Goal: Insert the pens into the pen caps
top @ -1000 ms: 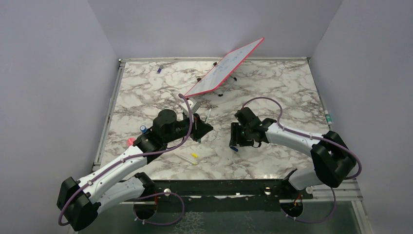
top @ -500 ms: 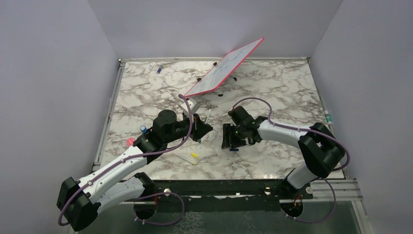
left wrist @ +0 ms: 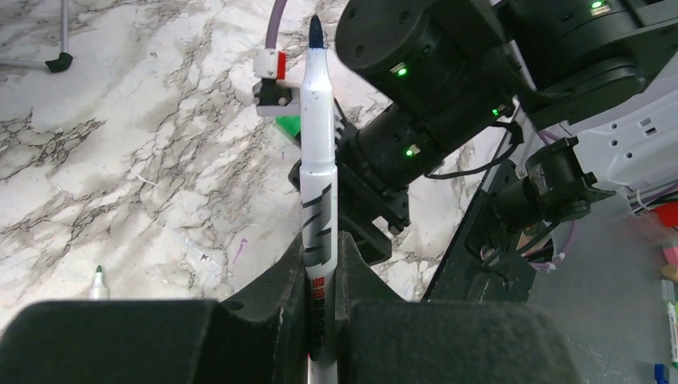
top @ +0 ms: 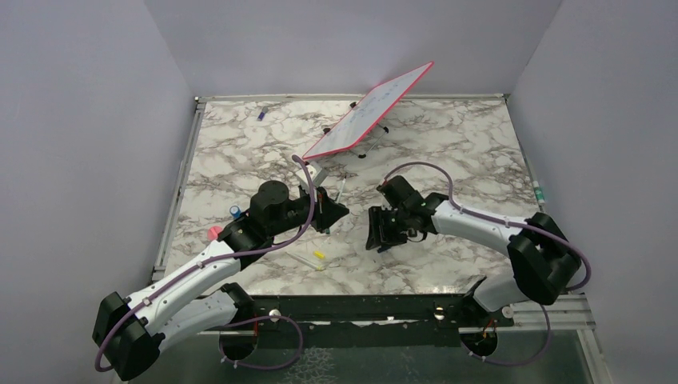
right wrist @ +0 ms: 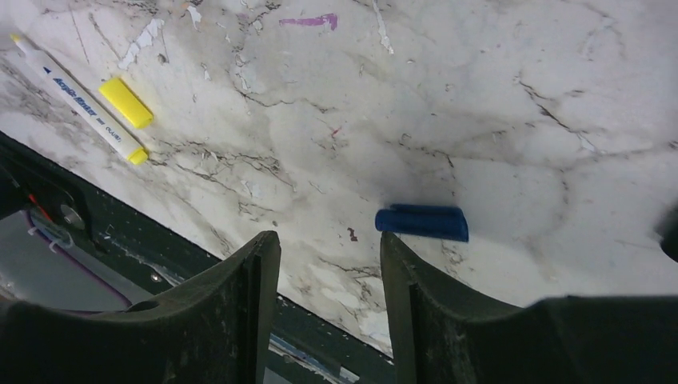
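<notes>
My left gripper (top: pixel 337 210) is shut on a thin white-barrelled pen (left wrist: pixel 318 184) with a bare dark blue tip, which points up. It shows in the left wrist view (left wrist: pixel 320 268) with the pen clamped between the jaws. My right gripper (top: pixel 376 230) is open and empty, low over the table. A dark blue pen cap (right wrist: pixel 422 222) lies flat just beyond its right fingertip (right wrist: pixel 400 256), outside the gap of the right gripper (right wrist: pixel 329 250). A yellow-ended white pen (right wrist: pixel 80 100) and a yellow cap (right wrist: pixel 125 102) lie side by side farther off.
A red-framed whiteboard (top: pixel 369 112) stands tilted on a stand at the back. A green-tipped pen (left wrist: pixel 97 282) lies on the marble. A small blue item (top: pixel 261 113) lies far back left. A blue item (top: pixel 235 211) and a pink one (top: pixel 214 233) sit by the left edge. The table's front edge (right wrist: pixel 240 264) is close.
My right gripper has shifted a little to the left, over the blue cap's area. The left arm and its pen have not moved.
</notes>
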Tool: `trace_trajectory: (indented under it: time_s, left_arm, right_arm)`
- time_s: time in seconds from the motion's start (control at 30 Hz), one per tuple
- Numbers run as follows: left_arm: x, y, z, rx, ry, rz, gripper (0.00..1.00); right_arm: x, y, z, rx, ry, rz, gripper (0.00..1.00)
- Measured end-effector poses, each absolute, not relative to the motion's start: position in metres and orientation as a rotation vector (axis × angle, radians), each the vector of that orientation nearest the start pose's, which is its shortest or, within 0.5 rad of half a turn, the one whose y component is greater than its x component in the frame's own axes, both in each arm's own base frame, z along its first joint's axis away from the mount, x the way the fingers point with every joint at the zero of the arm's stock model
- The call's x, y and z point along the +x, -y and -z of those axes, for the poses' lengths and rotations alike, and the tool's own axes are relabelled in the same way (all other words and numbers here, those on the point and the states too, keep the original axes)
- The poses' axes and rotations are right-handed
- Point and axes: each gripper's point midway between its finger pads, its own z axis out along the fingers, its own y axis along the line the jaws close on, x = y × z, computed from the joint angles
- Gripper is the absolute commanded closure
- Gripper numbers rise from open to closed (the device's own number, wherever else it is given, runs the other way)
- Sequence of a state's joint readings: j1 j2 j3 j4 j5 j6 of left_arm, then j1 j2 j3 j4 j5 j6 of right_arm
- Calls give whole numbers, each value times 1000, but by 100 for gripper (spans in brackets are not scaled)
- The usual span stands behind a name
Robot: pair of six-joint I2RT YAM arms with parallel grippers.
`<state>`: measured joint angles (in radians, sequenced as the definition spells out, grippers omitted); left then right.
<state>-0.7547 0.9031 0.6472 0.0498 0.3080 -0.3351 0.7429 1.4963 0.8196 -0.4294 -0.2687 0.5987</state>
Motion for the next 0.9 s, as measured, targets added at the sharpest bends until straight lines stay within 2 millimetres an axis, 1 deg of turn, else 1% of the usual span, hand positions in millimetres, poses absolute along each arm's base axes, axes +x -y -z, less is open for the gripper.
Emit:
trace_trajectory:
  time_s: [0.17, 0.23, 0.37, 0.47, 0.73, 0.9]
  left_arm:
    - [197, 276, -229, 623, -1789, 1041, 100]
    - [197, 276, -229, 624, -1794, 1040, 100]
    - [197, 276, -226, 625, -1802, 1038, 100]
    - [198, 277, -223, 626, -1812, 1036, 100]
    - [198, 277, -223, 626, -1815, 1035, 100]
    - [197, 277, -222, 628, -1818, 1035, 100]
  right_arm:
    - [185, -241, -58, -210, -2791, -610, 46]
    - [186, -232, -58, -152, -2794, -553, 45]
    - [183, -223, -48, -44, -2827, -486, 44]
    - [179, -220, -39, 17, -2856, -459, 44]
    - [180, -223, -21, 153, -2890, -411, 49]
    - [186, -224, -19, 189, -2868, -394, 54]
